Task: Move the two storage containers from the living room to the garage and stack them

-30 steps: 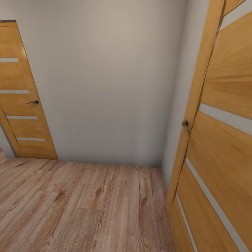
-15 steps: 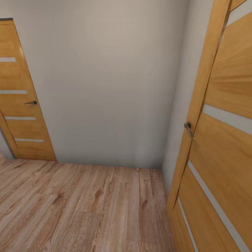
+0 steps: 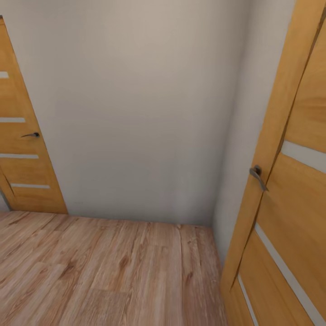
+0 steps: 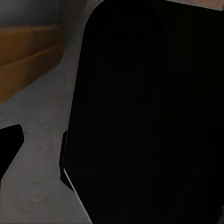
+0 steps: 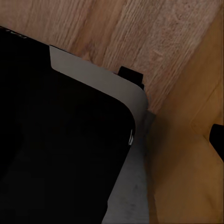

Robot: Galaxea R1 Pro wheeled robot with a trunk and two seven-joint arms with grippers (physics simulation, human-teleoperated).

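Note:
The two storage containers are out of view, and so is the garage. In the right wrist view my right gripper (image 5: 173, 108) stands open over the wood plank floor (image 5: 140, 32), with one black fingertip (image 5: 131, 76) at the frame edge and the other lost against my dark body, nothing between them. In the left wrist view one black fingertip (image 4: 9, 145) of my left gripper shows beside my dark body (image 4: 149, 116); its other finger is lost against that black.
A plain pale wall (image 3: 136, 113) faces me close ahead in a corner. An orange wooden door (image 3: 22, 149) with a lever handle (image 3: 31, 135) stands at the left. Another orange door (image 3: 290, 217) with a handle (image 3: 257, 175) stands near on the right. Wood planks (image 3: 104, 271) cover the floor.
The whole head view has shifted: the wall looms nearer and both doors have slid outward toward the picture's edges. That is the camera moving, not the doors.

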